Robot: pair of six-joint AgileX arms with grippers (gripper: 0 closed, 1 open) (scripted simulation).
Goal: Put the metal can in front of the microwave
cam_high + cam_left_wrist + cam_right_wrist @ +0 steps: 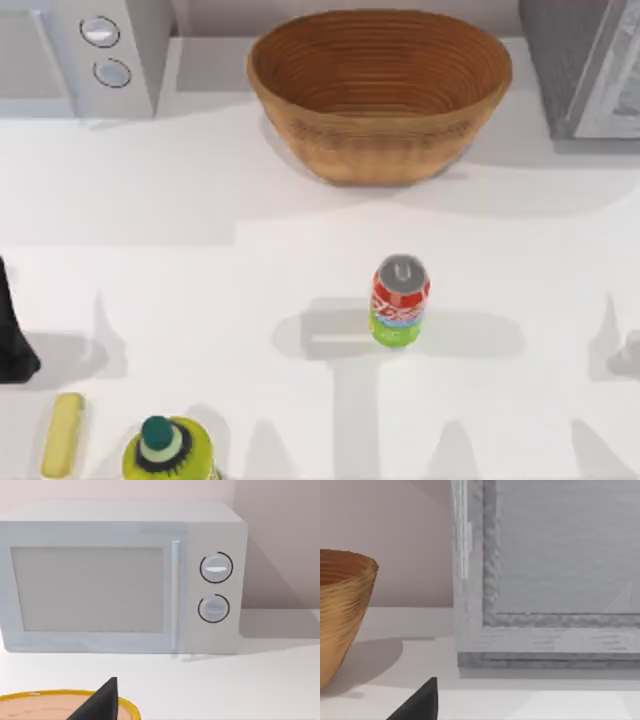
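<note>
The metal can [400,300] stands upright in the middle of the table, right of centre, with a silver top, a red label and a lime-green lower band. Nothing touches it. The light grey-white microwave [100,50] with two round dials sits at the back left, and the left wrist view faces its front [120,585]. A dark part of my left gripper [100,705] shows low in the left wrist view; a dark piece of that arm [12,335] sits at the table's left edge. A dark part of my right gripper [420,702] shows in the right wrist view.
A woven brown basket [380,90] stands at the back centre. A darker grey speckled appliance [590,70] fills the back right. A yellow-green bottle with a dark green cap [165,450] and a yellow bar [62,435] lie at the front left.
</note>
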